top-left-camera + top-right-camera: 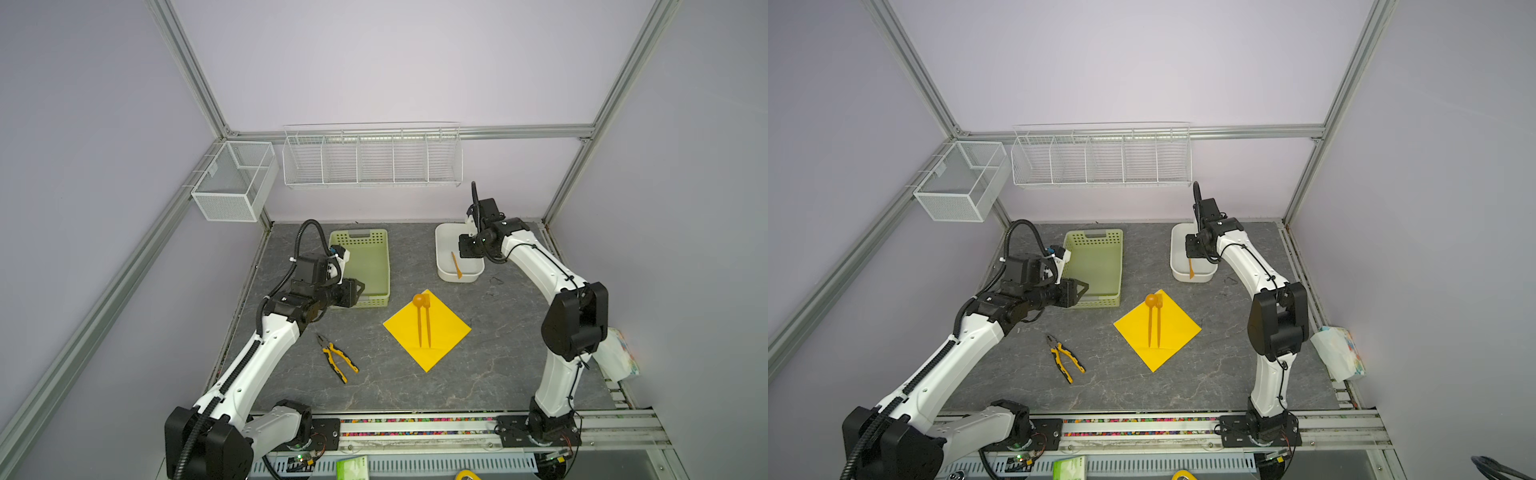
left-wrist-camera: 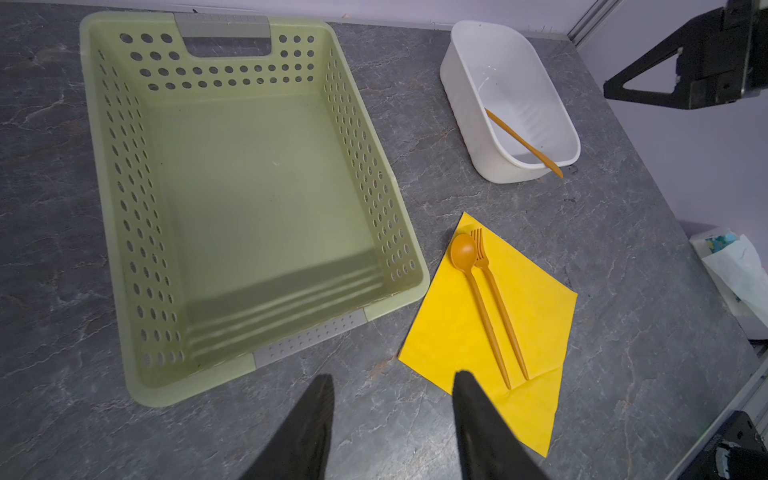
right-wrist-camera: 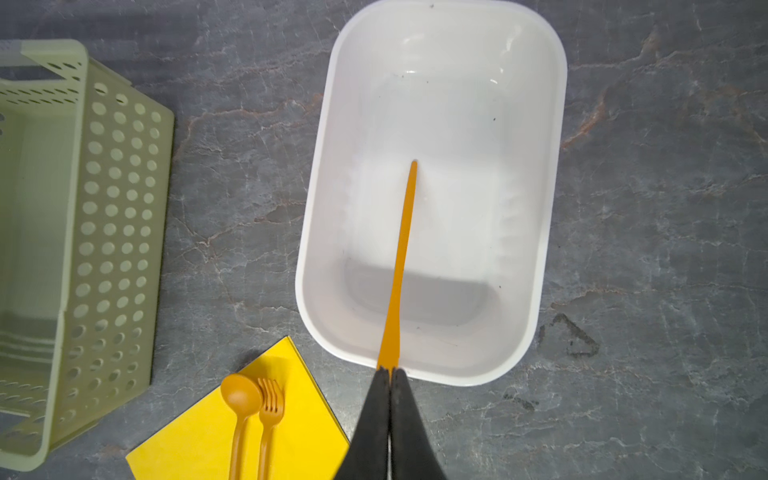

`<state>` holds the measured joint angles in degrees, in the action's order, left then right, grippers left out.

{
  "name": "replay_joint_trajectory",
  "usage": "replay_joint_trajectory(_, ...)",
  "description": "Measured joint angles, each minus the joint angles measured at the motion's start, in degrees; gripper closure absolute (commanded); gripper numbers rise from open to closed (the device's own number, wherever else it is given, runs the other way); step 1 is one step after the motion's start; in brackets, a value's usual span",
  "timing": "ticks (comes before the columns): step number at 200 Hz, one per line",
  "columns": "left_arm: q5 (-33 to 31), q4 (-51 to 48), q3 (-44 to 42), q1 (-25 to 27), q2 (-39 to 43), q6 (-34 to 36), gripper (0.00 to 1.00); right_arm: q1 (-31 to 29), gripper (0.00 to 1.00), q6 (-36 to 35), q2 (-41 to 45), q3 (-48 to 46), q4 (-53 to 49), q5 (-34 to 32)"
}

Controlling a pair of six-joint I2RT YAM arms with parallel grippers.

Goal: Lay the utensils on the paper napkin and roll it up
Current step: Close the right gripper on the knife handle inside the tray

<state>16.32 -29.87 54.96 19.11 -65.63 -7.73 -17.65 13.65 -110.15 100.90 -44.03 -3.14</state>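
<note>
The yellow paper napkin lies flat as a diamond on the table. An orange spoon and fork lie side by side on it. An orange knife leans in the white tub, its end on the near rim. My right gripper is shut and hovers above that end, apart from it. My left gripper stands open and empty by the basket's near corner.
A pale green perforated basket stands left of the tub. Yellow-and-black pliers lie at the front left. A crumpled white packet sits at the table's right edge. White wire baskets hang on the back wall.
</note>
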Motion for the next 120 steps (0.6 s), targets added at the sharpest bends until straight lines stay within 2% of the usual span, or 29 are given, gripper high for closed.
replay_joint_trajectory(16,-0.07,-0.20,0.00,0.00,0.02,0.11,0.52,0.61,0.87,0.66,-0.81,0.48,-0.31,0.87)
replay_joint_trajectory(45,-0.46,-0.28,0.00,0.00,0.02,0.20,0.52,1.05,0.76,1.77,-5.07,4.09,-1.53,1.73)
replay_joint_trajectory(120,-1.09,-0.39,0.00,-0.04,0.02,0.52,0.52,1.03,0.69,2.23,-20.17,16.63,-7.15,1.97)
